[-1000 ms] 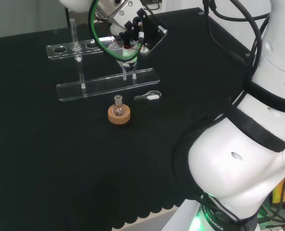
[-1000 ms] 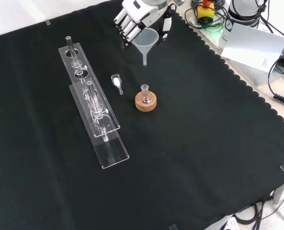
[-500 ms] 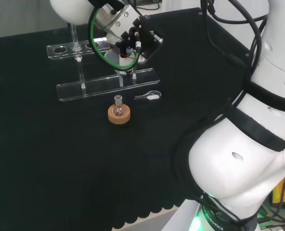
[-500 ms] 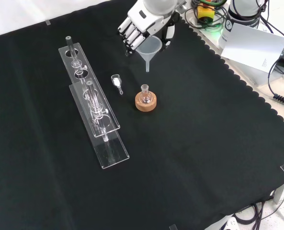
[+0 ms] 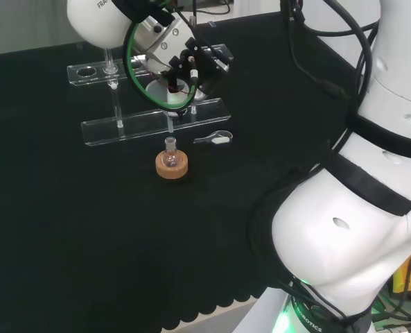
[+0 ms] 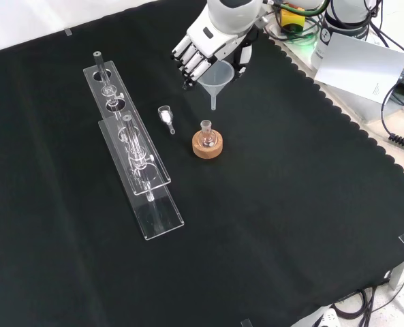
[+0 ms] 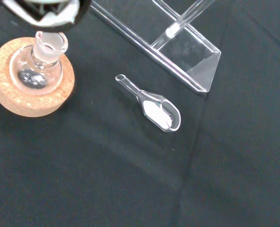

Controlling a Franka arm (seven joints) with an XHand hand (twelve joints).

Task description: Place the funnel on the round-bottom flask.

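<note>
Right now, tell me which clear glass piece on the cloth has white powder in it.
The small scoop lying between the rack and the corked flask; its bowl holds white powder.

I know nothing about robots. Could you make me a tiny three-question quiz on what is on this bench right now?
1. True or false: the funnel already sits in the neck of the round-bottom flask.
2. What does the flask stand on: A) a red ribbed ring, B) a cork ring, C) the bare cloth?
3. In the front view, what small clear thing lies on the cloth between the flask and the tube rack?

Key
1. False: the hand holds the funnel in the air above the flask.
2. B.
3. A little glass scoop with something white in its bowl.
</note>
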